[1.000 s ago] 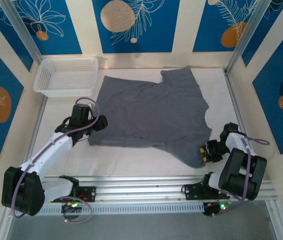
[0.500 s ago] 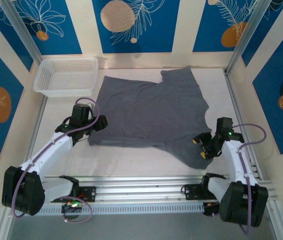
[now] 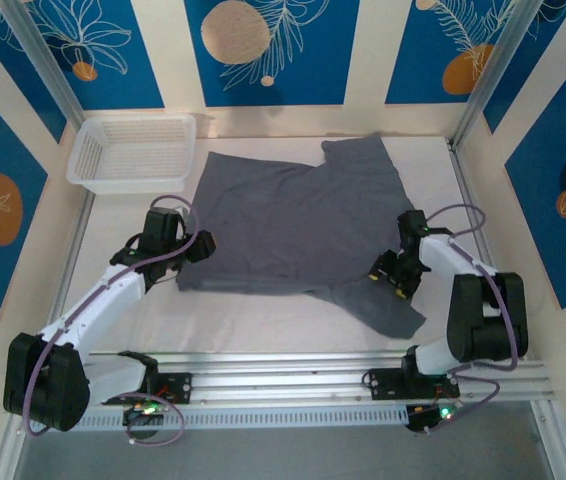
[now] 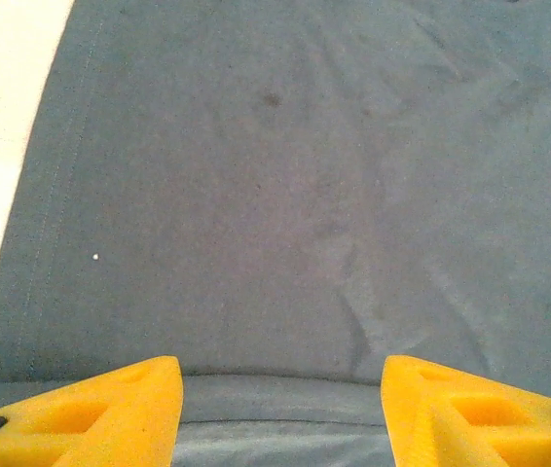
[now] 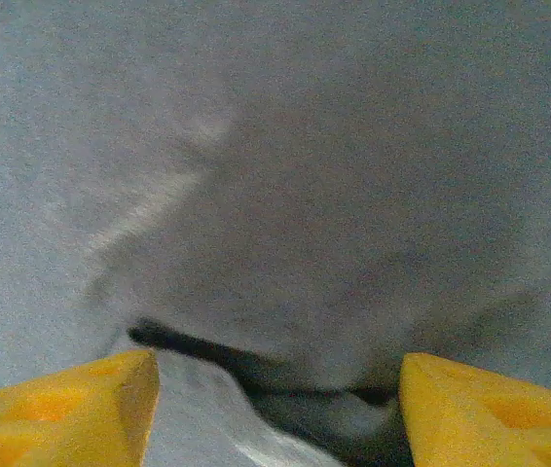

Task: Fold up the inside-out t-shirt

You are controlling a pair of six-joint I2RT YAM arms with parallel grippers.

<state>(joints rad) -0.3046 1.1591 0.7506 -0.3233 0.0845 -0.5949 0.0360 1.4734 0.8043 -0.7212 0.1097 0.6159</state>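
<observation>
Inside-out t-shirt (image 3: 293, 225) lies spread mostly flat across the middle of the table (image 3: 263, 312), reaching toward the far edge, with one sleeve trailing toward the near right corner. White mesh basket (image 3: 133, 122) sits in the far left corner, just clear of the cloth. Left gripper (image 3: 199, 246) hangs at the shirt's left edge; in its wrist view the jaws stand apart over a stitched hem, nothing pinched. Right gripper (image 3: 388, 281) is over the shirt's right side, jaws likewise apart above a raised fold edge, empty. Handling judgement: thin, light, limp fabric that will drape and drag, not hold shape, and a single layer may slip from the pads. Best holds look like doubled hem or seam edges, taken at matching points on both sides so the cloth lifts evenly.
</observation>
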